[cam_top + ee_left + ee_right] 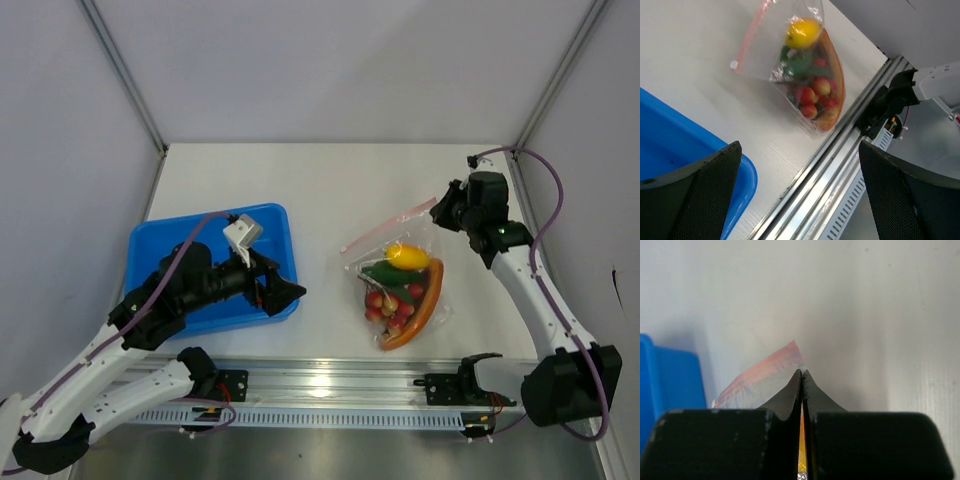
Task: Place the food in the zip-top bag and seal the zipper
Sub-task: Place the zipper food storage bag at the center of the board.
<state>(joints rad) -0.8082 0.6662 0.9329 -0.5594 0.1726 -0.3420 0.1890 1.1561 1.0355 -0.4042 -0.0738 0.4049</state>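
Mia: Where is the food now?
Ben: Inside the zip-top bag (400, 290); I can see the yellow piece (408, 256), the green piece (383, 272), the cherry tomatoes (388, 305) and the orange wedge (427, 303) in it; the bag is held up off the table (330, 180) by the right gripper, to the right of the blue tray (165, 242) and well apart from it
Mia: And the grippers?
Ben: The right gripper (440, 212) is past the bag, on the side away from the blue tray; its fingers are squeezed tight on the far end of the pink zipper (388, 229); the left gripper (285, 292) hangs over the tray's near right corner, fingers spread wide, nothing in them
Mia: What's left?
Ben: I think only closing the zipper; I can't tell if any of it is pressed together yet
Mia: How to do it well?
Ben: I'd keep the right pinch firm so the strip lies straight; then bring the left fingers to the strip's end nearest the blue tray, close softly and press along toward the right gripper; go slow, since the thin bag may bunch up or slide; don't squash the yellow piece just beside the strip
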